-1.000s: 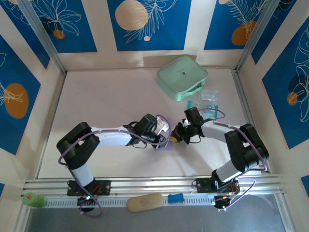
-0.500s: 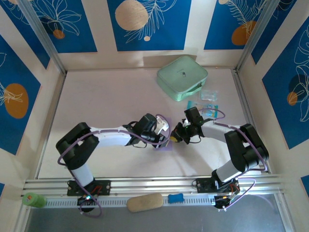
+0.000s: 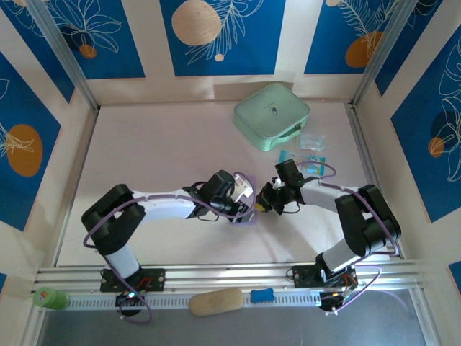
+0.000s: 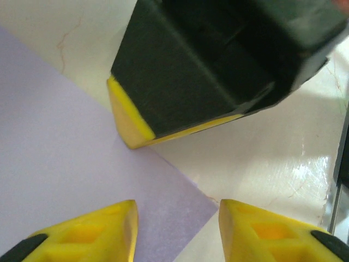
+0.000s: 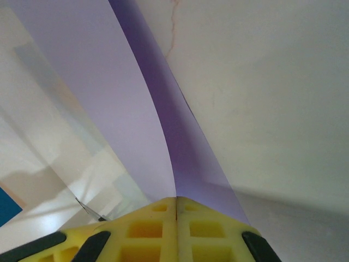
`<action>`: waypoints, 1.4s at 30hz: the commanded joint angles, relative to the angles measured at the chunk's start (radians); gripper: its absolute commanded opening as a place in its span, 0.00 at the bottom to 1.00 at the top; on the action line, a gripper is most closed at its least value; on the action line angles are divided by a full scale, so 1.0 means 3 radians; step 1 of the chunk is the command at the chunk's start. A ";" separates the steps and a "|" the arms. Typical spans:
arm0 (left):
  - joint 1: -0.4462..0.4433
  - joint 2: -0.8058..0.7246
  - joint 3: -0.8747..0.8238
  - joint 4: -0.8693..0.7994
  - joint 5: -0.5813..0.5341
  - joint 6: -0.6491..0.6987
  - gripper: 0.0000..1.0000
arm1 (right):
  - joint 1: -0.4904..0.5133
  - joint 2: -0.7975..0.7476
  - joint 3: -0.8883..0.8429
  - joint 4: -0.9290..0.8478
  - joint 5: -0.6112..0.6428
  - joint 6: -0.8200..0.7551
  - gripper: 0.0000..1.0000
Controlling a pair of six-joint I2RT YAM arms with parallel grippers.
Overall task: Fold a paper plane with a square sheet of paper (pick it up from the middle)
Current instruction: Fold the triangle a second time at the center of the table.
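Both arms rise from bases at the near edge of the pale table [image 3: 158,144]. Their elbows are bent outward and their forearms reach inward, so the two wrists meet near the table's middle. The left gripper [image 4: 177,229] tips down over the thin lavender-purple square sheet of paper [image 4: 65,164], its yellow fingertips parted with a clear gap and gripping nothing. Facing it and almost touching, the right gripper [image 5: 175,206] has its yellow pads pressed together on an edge of the sheet, which bows away from them. The paper lies on the table between and under the two grippers, largely hidden from above. Well beyond, by the far wall, sits a mint-green rounded square case [image 3: 271,115], with small blue packets [image 3: 313,155] just beside it.
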 commanded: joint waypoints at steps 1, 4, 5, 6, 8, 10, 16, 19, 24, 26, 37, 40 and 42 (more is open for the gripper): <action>-0.0123 -0.0105 0.0003 -0.0043 -0.0284 0.0208 0.47 | -0.0016 0.0023 0.0056 -0.0055 -0.0067 0.0019 0.04; -0.0220 -0.0078 0.0051 -0.0167 -0.0532 0.0346 0.49 | -0.0020 0.0025 0.0056 -0.0055 -0.0075 0.0019 0.04; -0.0251 -0.0060 0.0081 -0.0230 -0.0604 0.0402 0.50 | -0.0020 0.0019 0.0056 -0.0055 -0.0072 0.0019 0.04; -0.0287 -0.0035 0.0116 -0.0304 -0.0692 0.0462 0.51 | -0.0020 0.0014 0.0056 -0.0055 -0.0073 0.0019 0.04; -0.0344 0.0007 0.0162 -0.0404 -0.0851 0.0533 0.51 | -0.0017 0.0013 0.0061 -0.0052 -0.0077 0.0019 0.04; -0.0395 0.0028 0.0173 -0.0441 -0.0991 0.0605 0.52 | -0.0020 0.0006 0.0055 -0.0050 -0.0087 0.0024 0.04; -0.0510 0.0070 0.0223 -0.0442 -0.1186 0.0726 0.54 | -0.0026 0.0002 0.0050 -0.0040 -0.0087 0.0029 0.04; -0.0533 0.0139 0.0258 -0.0452 -0.1283 0.0760 0.54 | -0.0026 -0.0007 0.0048 -0.0034 -0.0088 0.0029 0.04; -0.0564 0.0189 0.0315 -0.0467 -0.1303 0.0778 0.53 | -0.0041 -0.0007 0.0042 -0.0045 -0.0105 0.0024 0.04; -0.0582 0.0199 0.0324 -0.0465 -0.1332 0.0803 0.52 | -0.0048 -0.0007 0.0043 -0.0040 -0.0103 0.0024 0.04; -0.0619 0.0135 0.0307 -0.0499 -0.1363 0.0807 0.23 | -0.0049 -0.0007 0.0030 -0.0035 -0.0105 0.0024 0.04; -0.0619 0.0107 0.0280 -0.0463 -0.1375 0.0794 0.11 | -0.0051 -0.0022 0.0027 -0.0020 -0.0104 0.0024 0.05; -0.0619 0.0121 0.0296 -0.0494 -0.1385 0.0775 0.05 | -0.0051 -0.0046 0.0015 -0.0004 -0.0103 0.0024 0.06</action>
